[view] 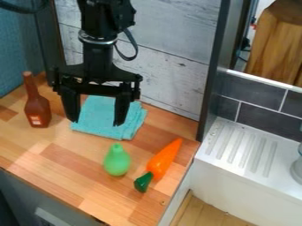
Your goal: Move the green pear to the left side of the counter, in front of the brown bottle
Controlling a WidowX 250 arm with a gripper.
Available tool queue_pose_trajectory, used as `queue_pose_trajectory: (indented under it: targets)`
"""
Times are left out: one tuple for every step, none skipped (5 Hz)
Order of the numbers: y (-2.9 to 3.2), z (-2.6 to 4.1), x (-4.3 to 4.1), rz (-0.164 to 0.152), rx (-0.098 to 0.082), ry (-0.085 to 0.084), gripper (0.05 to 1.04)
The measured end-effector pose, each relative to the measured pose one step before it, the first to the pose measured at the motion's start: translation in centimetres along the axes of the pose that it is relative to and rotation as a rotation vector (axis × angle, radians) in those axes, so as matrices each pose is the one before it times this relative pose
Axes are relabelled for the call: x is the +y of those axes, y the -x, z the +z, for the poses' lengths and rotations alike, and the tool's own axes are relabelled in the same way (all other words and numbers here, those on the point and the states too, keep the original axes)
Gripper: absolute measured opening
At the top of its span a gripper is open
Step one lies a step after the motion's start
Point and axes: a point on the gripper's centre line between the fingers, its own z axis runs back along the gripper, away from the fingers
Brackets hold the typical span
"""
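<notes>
The black gripper (96, 120) hangs at the upper left, its two fingers spread wide with nothing between them. Behind and below its fingers lies a folded turquoise cloth (106, 122) on the wooden counter. A brown bottle (38, 108) stands upright to the left of the gripper. In front of the cloth is a green pear (117, 161), apart from it. To the pear's right lies an orange carrot (164, 160) with a dark green top pointing toward the front edge.
A wooden counter (65, 154) carries these things. A pale plank wall (171, 57) rises behind it, with a dark upright post (213, 66) at its right end. Right of the counter is a white sink unit with a ridged drainboard (242, 150).
</notes>
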Motion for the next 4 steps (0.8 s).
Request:
queue_pose_trajectory:
  targets:
    - [0.216, -0.592, 0.119, -0.0005, 0.0209, -0.0129, 1.001]
    - [-0.921, -2.149, -1.414, -0.0208, 0.0102, 0.0334, 1.001]
    - [-0.523, -1.629, -0.952, -0.0047, 0.0141, 0.0232, 1.001]
    - [-0.491, -1.324, -0.43, 0.0066, 0.0055, 0.0003, 1.001]
